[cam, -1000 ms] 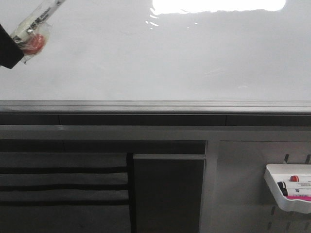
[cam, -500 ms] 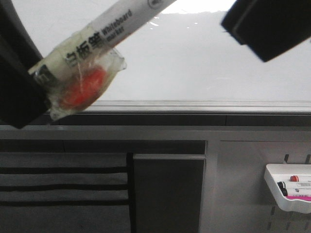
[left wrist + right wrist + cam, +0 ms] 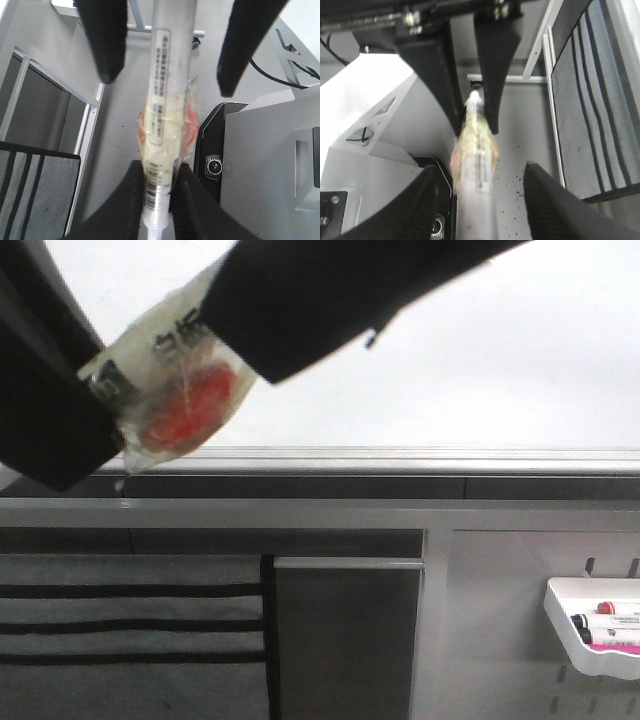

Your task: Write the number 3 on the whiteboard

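Left end effector [image 3: 159,200]: fingers clamped tight on the tail end of a marker [image 3: 167,95], barrel running straight out between them. Tape wad [image 3: 165,135] with orange-red patch wrapped round the barrel just past the left fingers; barcode label along the barrel. Front view: same marker [image 3: 165,350] sticks up-right from the dark left end effector [image 3: 50,410] at left edge, tape and red blob [image 3: 185,405] visible.

Right end effector [image 3: 480,195]: fingers spread wide, one each side of the marker barrel [image 3: 475,165], not touching it. Left wrist view shows these two dark fingers [image 3: 105,40] flanking the barrel further out. Front view: right end effector [image 3: 320,290] is a big dark shape across the top, covering the marker's far end.

Whiteboard [image 3: 500,370] behind both, glossy, plain where visible; no number 3 seen on it. Grey frame edge [image 3: 400,458] below. Small white tray [image 3: 590,640] with markers at lower right, well apart.
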Controlling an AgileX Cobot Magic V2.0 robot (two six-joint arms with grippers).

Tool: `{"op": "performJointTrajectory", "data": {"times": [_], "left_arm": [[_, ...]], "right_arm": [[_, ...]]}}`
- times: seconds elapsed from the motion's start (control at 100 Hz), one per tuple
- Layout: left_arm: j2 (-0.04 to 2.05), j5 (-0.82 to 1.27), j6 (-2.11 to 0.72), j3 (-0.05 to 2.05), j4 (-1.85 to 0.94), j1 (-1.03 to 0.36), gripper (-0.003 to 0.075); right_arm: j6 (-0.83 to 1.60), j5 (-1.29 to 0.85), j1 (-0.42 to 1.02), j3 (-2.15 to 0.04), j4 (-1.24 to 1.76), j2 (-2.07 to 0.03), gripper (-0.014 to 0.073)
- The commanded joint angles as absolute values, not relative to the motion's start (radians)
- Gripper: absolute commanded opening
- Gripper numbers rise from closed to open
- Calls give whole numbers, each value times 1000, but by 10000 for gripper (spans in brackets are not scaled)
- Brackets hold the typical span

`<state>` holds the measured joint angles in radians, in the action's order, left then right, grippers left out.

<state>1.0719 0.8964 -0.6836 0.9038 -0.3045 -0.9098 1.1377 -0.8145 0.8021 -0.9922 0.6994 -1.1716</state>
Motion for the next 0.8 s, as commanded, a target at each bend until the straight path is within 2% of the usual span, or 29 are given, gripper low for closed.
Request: {"op": "performJointTrajectory", "data": {"times": [0.0, 0.51, 0.79], "left_arm": [[1053, 845, -686, 938, -327, -920, -20], [1052, 844, -686, 938, -327, -920, -20], [1052, 844, -686, 938, -327, -920, -20]], "right_arm": [[1151, -793, 804, -1051, 753, -1155, 345], [1147, -823, 804, -1063, 745, -1213, 337], [1147, -832, 804, -1063, 745, -1213, 124]]}}
